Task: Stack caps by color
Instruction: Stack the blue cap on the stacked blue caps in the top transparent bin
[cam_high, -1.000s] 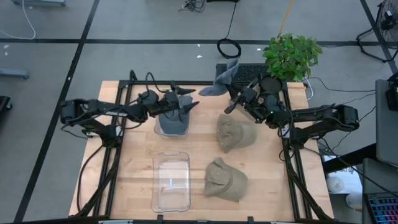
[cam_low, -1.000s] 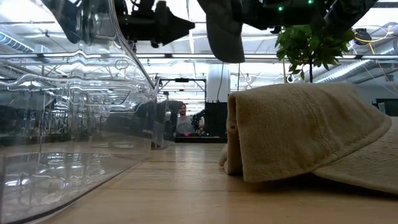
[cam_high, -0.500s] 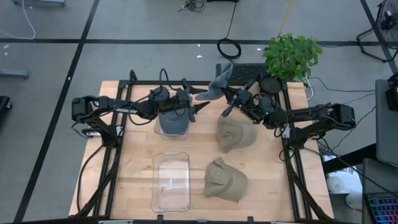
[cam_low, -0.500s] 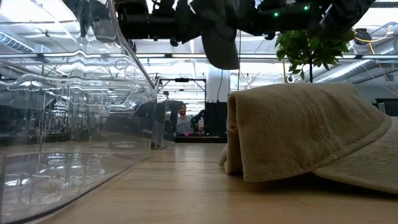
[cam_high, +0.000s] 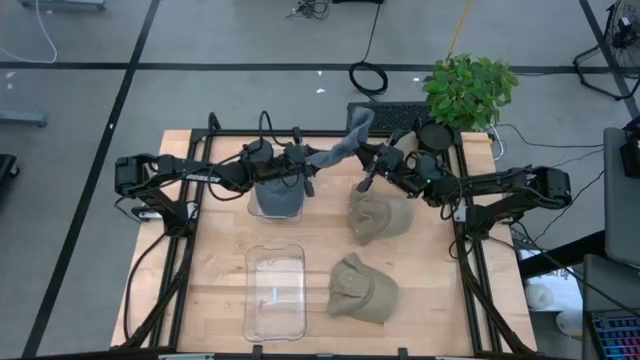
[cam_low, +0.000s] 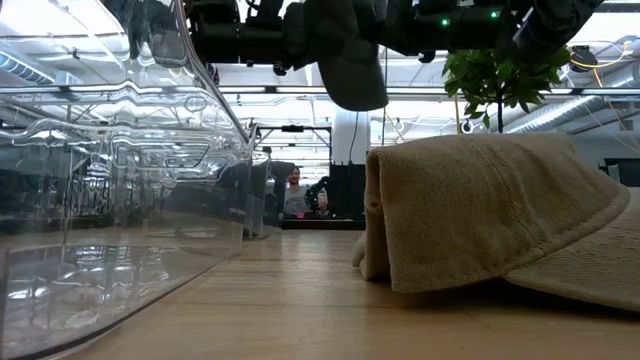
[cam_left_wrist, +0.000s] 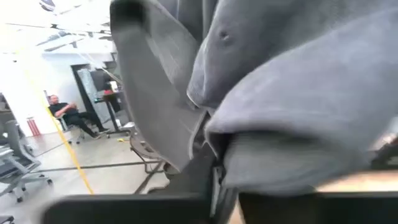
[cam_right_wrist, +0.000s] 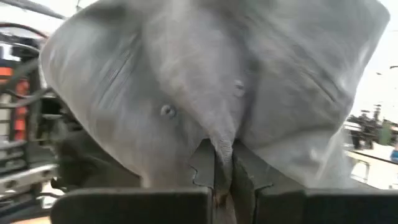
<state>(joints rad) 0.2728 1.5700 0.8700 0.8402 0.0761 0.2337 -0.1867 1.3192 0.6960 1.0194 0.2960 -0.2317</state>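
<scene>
In the upper middle of the high view, a slate blue-grey cap hangs in the air, stretched between the 2 grippers above the far part of the wooden table. The right gripper comes in from the right of the frame, and its wrist view shows its fingers pinched tight on a fold of this cap's cloth. The left gripper reaches in from the left and meets the cap's other end; its wrist view is filled with grey cloth, and its fingers seem to be closed on the cap, though the grip itself is partly hidden. Just left of centre, under the left gripper, a pile of blue-grey caps sits in a clear bin. 2 tan caps lie on the table right of centre: 1 just below the right gripper, the other lower in the frame, beside an empty clear bin. A green plant stands at the table's upper right corner.
</scene>
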